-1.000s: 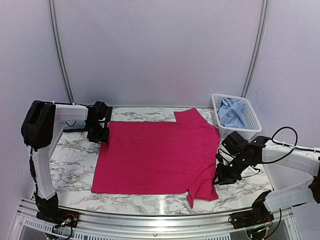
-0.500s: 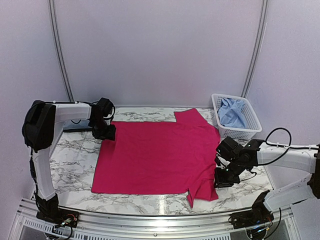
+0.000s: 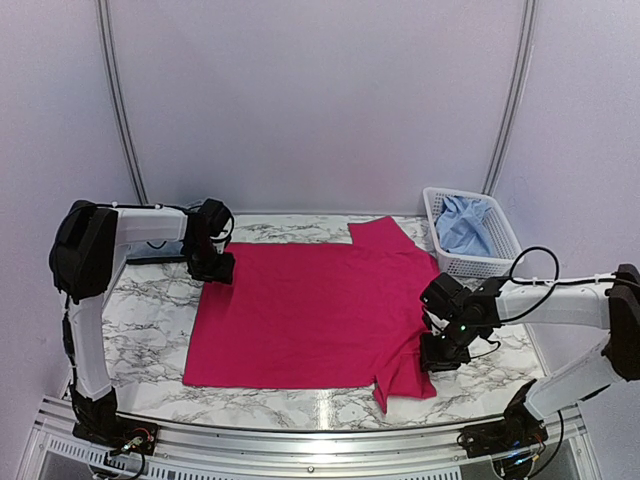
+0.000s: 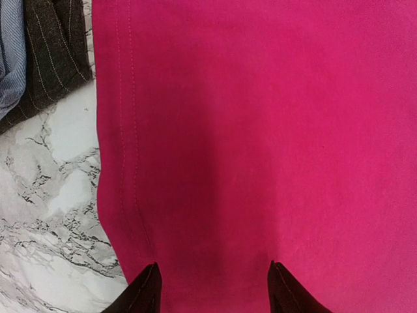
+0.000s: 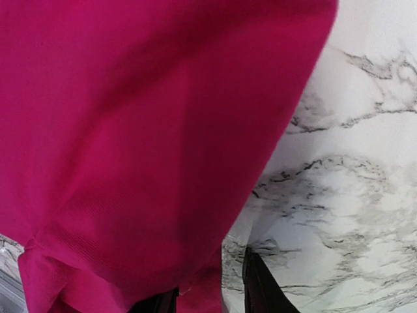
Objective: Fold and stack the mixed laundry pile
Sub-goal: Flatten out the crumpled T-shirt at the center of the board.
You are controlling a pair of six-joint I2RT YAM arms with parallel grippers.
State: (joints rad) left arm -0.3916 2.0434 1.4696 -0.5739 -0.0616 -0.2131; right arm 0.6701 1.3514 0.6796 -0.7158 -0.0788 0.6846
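The bright pink-red T-shirt (image 3: 310, 310) lies spread flat on the marble table (image 3: 150, 320). My left gripper (image 3: 215, 268) sits at the shirt's far left corner. In the left wrist view it (image 4: 214, 287) is open, both fingers over pink cloth (image 4: 260, 130) beside the stitched hem. My right gripper (image 3: 438, 352) is low at the near right sleeve. In the right wrist view it (image 5: 208, 297) is open and straddles the sleeve's edge (image 5: 130, 130), one finger at the cloth, the other over bare marble. A dark pinstriped garment (image 4: 52, 52) and a denim piece (image 4: 10, 59) lie beside the left gripper.
A white slatted basket (image 3: 500, 262) stands at the back right and holds a light blue shirt (image 3: 462, 225). The metal rail of the table's near edge (image 3: 300, 440) runs below the shirt. Pale lavender walls close in the back and sides.
My right gripper has come down onto the near right sleeve's edge. My left gripper has shifted slightly right along the shirt's far left corner. The shirt itself lies as before.
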